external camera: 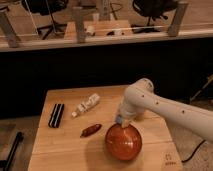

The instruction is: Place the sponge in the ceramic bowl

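The ceramic bowl [123,144], round and glossy orange-red, sits on the wooden table [60,145] near the front, right of centre. My gripper [121,120] hangs at the end of the white arm [165,112], just over the bowl's far rim. A small grey-blue piece, the sponge [120,119], shows at the gripper's tip, held there and mostly hidden by it.
A white bottle [86,105] lies on its side at the table's middle back. A black flat object [56,115] lies at the left. A small reddish-brown item [91,130] rests just left of the bowl. A dark wall and railing stand behind.
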### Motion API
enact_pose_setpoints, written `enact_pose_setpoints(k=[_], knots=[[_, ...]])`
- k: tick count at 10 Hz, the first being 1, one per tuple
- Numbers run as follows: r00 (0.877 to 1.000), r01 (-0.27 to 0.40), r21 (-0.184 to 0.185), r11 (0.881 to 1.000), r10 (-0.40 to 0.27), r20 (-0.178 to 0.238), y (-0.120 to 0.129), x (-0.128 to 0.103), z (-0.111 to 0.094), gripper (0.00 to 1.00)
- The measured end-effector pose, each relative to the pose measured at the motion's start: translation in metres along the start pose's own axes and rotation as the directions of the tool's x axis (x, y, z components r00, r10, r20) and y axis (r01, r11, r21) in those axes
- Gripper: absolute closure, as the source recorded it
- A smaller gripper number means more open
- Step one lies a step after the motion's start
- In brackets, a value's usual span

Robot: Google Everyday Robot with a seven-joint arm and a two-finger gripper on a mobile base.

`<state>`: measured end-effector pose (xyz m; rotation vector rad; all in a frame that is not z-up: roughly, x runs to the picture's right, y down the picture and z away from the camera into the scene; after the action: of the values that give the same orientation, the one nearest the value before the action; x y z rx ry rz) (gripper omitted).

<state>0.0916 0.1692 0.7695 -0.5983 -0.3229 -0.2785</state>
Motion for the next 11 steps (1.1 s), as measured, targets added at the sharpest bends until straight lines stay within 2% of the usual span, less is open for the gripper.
enact_pose_setpoints(k=[9,10,11], knots=[[1.000,-0.004,-0.008,1.000,0.004,0.022,0.029,-0.009,0.016,0.96],[1.000,-0.004,-0.009,1.000,0.004,0.023,0.032,-0.009,0.018,0.96],[1.000,-0.006,-0.009,1.000,0.006,0.023,0.034,-0.009,0.018,0.88]])
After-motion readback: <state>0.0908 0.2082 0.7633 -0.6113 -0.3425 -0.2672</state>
